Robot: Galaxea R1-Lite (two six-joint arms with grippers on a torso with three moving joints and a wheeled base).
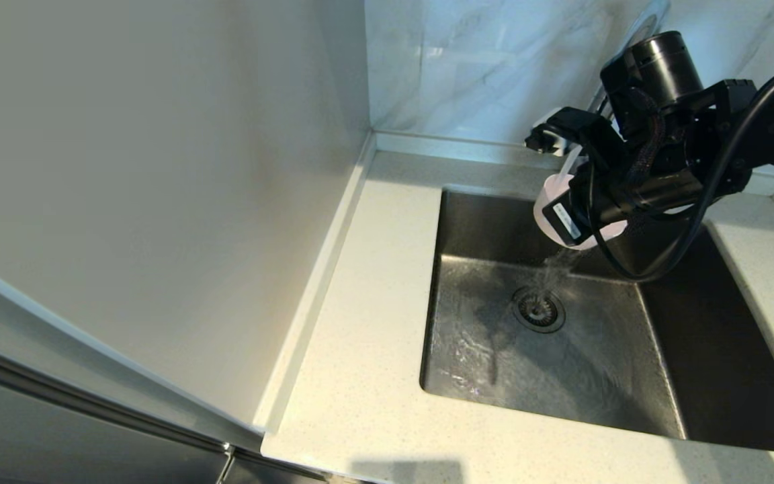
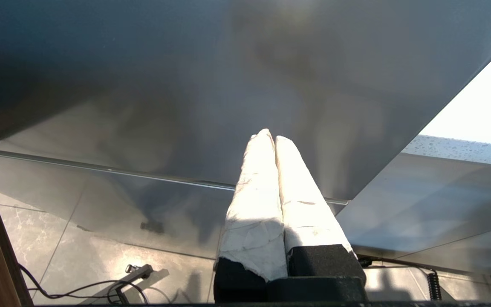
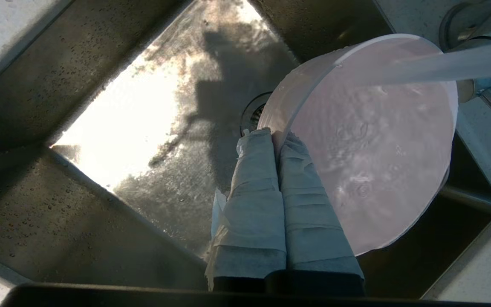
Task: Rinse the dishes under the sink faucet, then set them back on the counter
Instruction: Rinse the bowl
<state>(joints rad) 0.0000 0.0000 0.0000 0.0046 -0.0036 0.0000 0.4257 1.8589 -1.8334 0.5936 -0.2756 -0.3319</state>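
Observation:
My right gripper (image 3: 274, 133) is shut on the rim of the pale pink bowl (image 3: 373, 145), holding it tilted over the steel sink (image 1: 494, 222). A stream of water (image 3: 441, 66) from the faucet (image 3: 475, 30) runs into the bowl, which is full and rippling. In the head view the bowl (image 1: 548, 202) shows only partly behind the right arm, and water spills from it toward the drain strainer (image 1: 539, 310). My left gripper (image 2: 270, 135) is shut on nothing, parked low beside a cabinet, away from the sink. The lilac plate is out of view.
The speckled counter (image 1: 360, 349) runs left of and in front of the sink, with a narrow strip (image 1: 773, 269) at its right. A pale cabinet side (image 1: 158, 202) rises at the left. Marble tiles (image 1: 481, 67) back the sink. The basin floor is wet.

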